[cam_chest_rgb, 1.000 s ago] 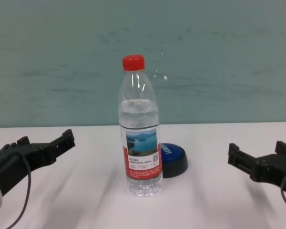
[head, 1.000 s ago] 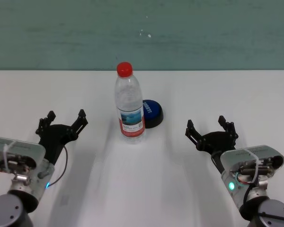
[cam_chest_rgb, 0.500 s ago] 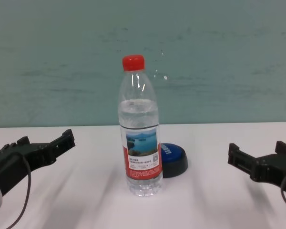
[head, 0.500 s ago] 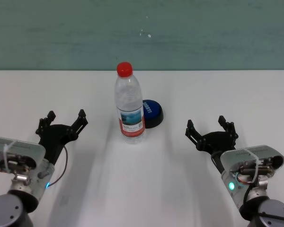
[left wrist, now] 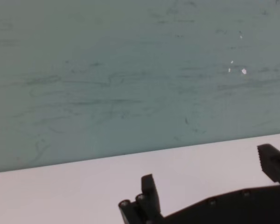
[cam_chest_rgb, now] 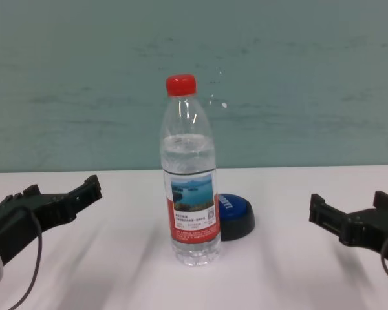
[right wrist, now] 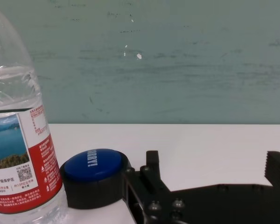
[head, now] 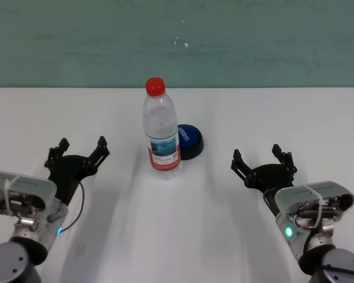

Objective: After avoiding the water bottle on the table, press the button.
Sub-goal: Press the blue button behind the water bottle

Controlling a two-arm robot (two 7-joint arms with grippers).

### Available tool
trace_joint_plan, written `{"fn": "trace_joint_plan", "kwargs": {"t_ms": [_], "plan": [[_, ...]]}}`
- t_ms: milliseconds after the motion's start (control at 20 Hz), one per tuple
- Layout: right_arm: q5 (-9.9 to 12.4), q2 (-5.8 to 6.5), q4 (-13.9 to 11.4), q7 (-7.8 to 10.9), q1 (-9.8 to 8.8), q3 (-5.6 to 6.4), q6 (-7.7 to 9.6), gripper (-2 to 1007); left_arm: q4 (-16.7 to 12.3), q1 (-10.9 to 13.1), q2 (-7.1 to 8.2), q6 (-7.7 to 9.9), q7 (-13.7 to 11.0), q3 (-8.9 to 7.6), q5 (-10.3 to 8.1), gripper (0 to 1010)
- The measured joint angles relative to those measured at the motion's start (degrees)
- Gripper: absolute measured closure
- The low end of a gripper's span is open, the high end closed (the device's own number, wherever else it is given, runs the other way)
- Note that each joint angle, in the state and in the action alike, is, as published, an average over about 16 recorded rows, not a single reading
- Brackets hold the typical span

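The water bottle (head: 161,132) stands upright mid-table, clear with a red cap and a lake label; it also shows in the chest view (cam_chest_rgb: 189,174) and the right wrist view (right wrist: 18,135). The blue dome button (head: 189,141) on its black base sits just behind and to the right of the bottle, partly hidden by it in the chest view (cam_chest_rgb: 236,214); the right wrist view (right wrist: 94,175) shows it too. My left gripper (head: 78,152) is open and empty, left of the bottle. My right gripper (head: 263,159) is open and empty, right of the button.
The white table (head: 183,230) spreads wide around the bottle and button. A teal wall (head: 177,41) rises behind its far edge. The left wrist view shows only its own fingers (left wrist: 147,196), table and wall.
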Motion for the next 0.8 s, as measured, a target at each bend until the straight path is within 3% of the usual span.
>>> {"fn": "trace_joint_plan", "kwargs": {"t_ms": [500, 800], "plan": [[0.0, 0.00, 0.0, 0.00, 0.00, 0.00, 0.00, 1, -0.1, 0.1, 0.01, 0.09, 0.0, 0.00, 0.08, 10], [0.0, 0.00, 0.0, 0.00, 0.00, 0.00, 0.00, 1, -2.4, 1.4, 0.21, 1.77, 0.5, -0.27, 1.17, 10]]}}
